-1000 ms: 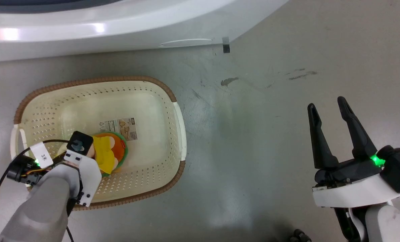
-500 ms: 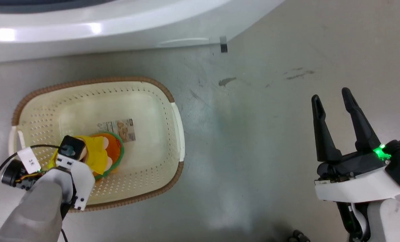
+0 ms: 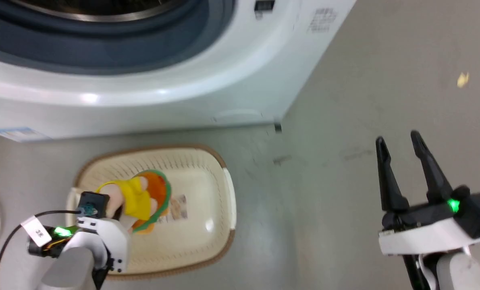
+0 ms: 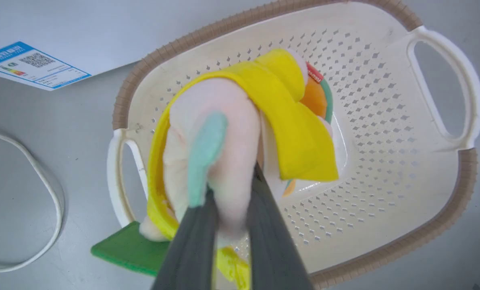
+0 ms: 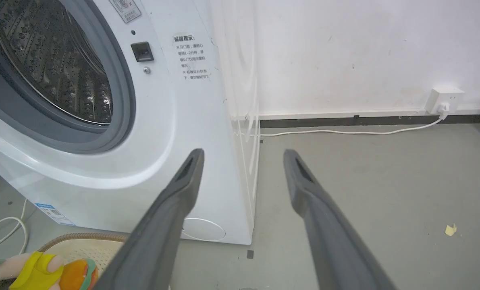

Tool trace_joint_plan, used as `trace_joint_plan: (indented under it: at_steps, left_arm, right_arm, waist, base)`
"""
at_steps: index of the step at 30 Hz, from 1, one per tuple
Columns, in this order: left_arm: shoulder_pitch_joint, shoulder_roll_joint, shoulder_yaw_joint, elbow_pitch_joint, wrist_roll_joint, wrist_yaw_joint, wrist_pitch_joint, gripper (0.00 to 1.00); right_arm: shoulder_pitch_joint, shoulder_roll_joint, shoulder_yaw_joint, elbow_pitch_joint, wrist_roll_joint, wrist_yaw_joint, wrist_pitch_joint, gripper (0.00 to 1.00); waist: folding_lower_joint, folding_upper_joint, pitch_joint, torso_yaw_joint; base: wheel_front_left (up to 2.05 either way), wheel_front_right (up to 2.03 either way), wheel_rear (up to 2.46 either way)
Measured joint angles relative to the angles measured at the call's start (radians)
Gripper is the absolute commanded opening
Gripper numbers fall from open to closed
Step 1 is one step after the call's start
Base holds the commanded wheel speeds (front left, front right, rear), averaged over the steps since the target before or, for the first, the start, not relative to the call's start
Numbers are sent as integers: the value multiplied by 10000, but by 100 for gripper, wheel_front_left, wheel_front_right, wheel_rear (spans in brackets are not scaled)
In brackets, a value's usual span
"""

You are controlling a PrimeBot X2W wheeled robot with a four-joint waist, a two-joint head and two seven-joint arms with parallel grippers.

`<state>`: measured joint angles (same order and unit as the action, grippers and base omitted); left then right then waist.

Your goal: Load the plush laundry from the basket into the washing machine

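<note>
My left gripper [image 4: 229, 181] is shut on the pale pink-beige head of the plush laundry [image 4: 223, 117]. It holds the doll up above the cream basket [image 4: 437, 229], with the yellow garment draped over and the orange part behind. A green tag [image 4: 127, 247] hangs under it. From the head, the plush [image 3: 139, 197] hangs over the left half of the basket [image 3: 207, 249]. Just beyond stands the washing machine [image 3: 151, 92], its grey-gasketed port [image 5: 123, 100] uncovered and the steel drum [image 5: 54, 68] showing. Out at the right, my right gripper [image 3: 401, 141] is open and holds nothing.
A white cable [image 4: 42, 173] loops on the grey floor left of the basket. A wall socket [image 5: 445, 98] with a cord running along the skirting sits right of the washer. A yellow scrap [image 5: 449, 229] lies on the bare floor at the right.
The head camera has tilted up, bringing the washer's port into view. My left gripper has lifted the plush off the basket's bottom. The right gripper stays open in much the same place.
</note>
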<state>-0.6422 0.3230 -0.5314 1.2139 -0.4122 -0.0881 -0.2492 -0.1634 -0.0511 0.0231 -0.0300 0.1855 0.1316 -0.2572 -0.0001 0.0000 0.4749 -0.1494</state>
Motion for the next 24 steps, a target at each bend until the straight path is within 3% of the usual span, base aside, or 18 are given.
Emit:
trace_joint_plan:
  at_steps: [7, 15, 24]
  left_arm:
    - [1145, -35, 614, -2197, -153, 274, -71, 0]
    - [3018, 58, 1672, -5689, -8, 1101, -69, 0]
    - [3712, -73, 3396, -9850, 491, 1902, -71, 0]
  right_arm:
    - [754, 2, -343, 291, 61, 0, 0, 100]
    - [1189, 4, -121, 456, 190, -2, 0, 100]
    - [1218, 4, -88, 282, 290, -2, -2, 100]
  waist:
    - [-1, 0, -1674, 423]
    - [-2, 0, -3088, 829]
    - [1, 0, -2940, 793]
  base:
    - [0, 0, 0]
    - [0, 0, 0]
    - [0, 0, 0]
